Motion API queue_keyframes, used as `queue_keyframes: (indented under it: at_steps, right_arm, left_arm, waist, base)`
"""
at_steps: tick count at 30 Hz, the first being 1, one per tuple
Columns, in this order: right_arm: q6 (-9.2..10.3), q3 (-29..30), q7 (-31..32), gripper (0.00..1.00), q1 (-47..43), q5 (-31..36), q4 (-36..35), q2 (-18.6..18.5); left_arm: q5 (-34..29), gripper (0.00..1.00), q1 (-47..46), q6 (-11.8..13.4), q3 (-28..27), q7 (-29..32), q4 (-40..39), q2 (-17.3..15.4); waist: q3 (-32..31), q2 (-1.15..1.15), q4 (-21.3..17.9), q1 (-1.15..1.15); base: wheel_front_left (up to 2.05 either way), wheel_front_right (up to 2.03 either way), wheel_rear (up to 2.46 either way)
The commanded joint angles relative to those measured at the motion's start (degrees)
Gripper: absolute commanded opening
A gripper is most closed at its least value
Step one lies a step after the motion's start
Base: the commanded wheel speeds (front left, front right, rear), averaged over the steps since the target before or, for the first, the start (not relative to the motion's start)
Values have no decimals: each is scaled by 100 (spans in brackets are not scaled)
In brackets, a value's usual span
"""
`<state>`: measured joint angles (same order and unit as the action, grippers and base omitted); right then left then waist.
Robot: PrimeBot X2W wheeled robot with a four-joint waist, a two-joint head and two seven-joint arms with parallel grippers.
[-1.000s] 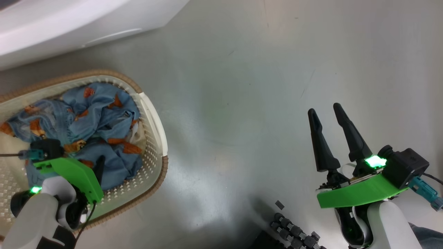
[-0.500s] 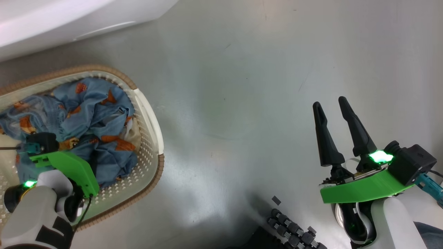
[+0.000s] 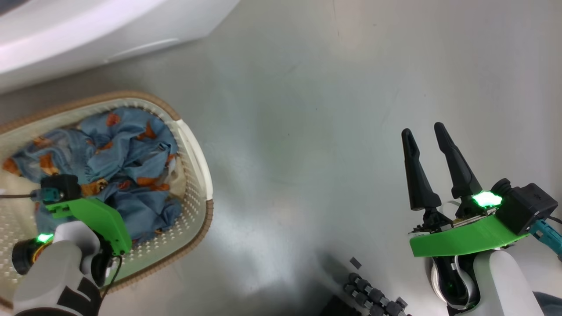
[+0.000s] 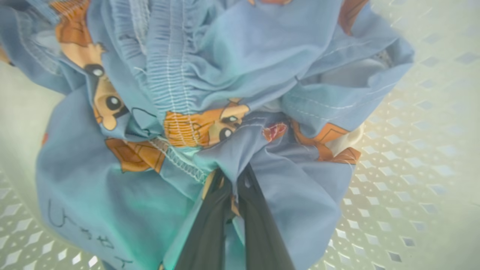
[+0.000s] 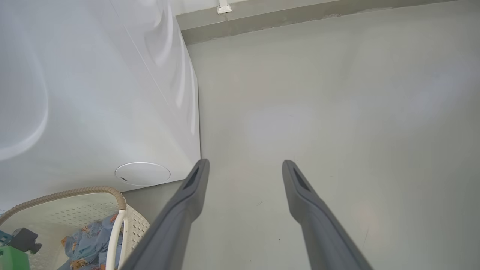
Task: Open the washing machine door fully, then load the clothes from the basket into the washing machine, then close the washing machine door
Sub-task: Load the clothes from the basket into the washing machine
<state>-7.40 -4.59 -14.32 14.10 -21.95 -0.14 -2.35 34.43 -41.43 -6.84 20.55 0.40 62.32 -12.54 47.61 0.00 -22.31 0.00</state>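
Clothes: light blue fabric with orange-brown cartoon figures, lying crumpled in a heap inside the basket. The heap sits toward the basket's far, right-hand part in the head view. Bare perforated bottom shows at the near left.

Left wrist view: the left hand is clenched on a bunched fold of the clothes. Its two dark fingers are drawn almost together, with cloth pinched between them and gathered tight at the tips. A shirred, elastic-looking band runs up the middle of the bundle. Dark scribbled marks are on the lower left of the fabric. Perforated basket wall is behind.

Basket: cream-white with a brown woven-look rim, standing on the grey floor just in front of the washing machine. In the right wrist view the machine's white front shows its round cover low down, just above the basket rim.

Right hand: released, fingers spread apart, nothing between them. It hangs over bare floor well to the right of the basket, and the right wrist view confirms the gap.
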Motion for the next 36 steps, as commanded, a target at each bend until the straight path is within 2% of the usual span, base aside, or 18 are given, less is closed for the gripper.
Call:
queue_keyframes:
  at_steps: [1, 12, 21, 29, 34, 36]
  right_arm:
    - [-9, -54, -68, 100, -156, -59, -86, -53]
    - [-9, 59, -68, 100, -298, 29, 89, -53]
    - [-9, 225, -68, 100, -648, 232, 213, -53]
    - [-9, 329, -68, 100, -943, 432, 266, -53]
    - [-9, 381, -68, 100, -1156, 541, 299, -53]
    - [-9, 394, -68, 100, -1266, 584, 322, -53]
  left_arm:
    - [16, 0, 125, -14, -94, -93, -6, -67]
    - [279, 0, 755, -57, -40, -717, -185, 76]
    - [498, 0, 1532, -40, -149, -1311, -1001, 191]
    - [478, 0, 2378, 297, -211, -1471, -2163, 317]
    - [406, 0, 2979, 565, -174, -1487, -3189, 324]
    - [375, 0, 3325, 760, -170, -1437, -3826, 254]
  waist:
    - [-205, 0, 126, 0]
    - [-1193, 0, 528, 0]
    - [-2073, 0, 942, 0]
    - [-2788, 0, 1276, 0]
    - [-3243, 0, 1522, 0]
    - [-3481, 0, 1623, 0]
  base:
    - [0, 0, 0]
    - [0, 0, 0]
    - [0, 0, 0]
    - [0, 0, 0]
    - [0, 0, 0]
    - [0, 0, 0]
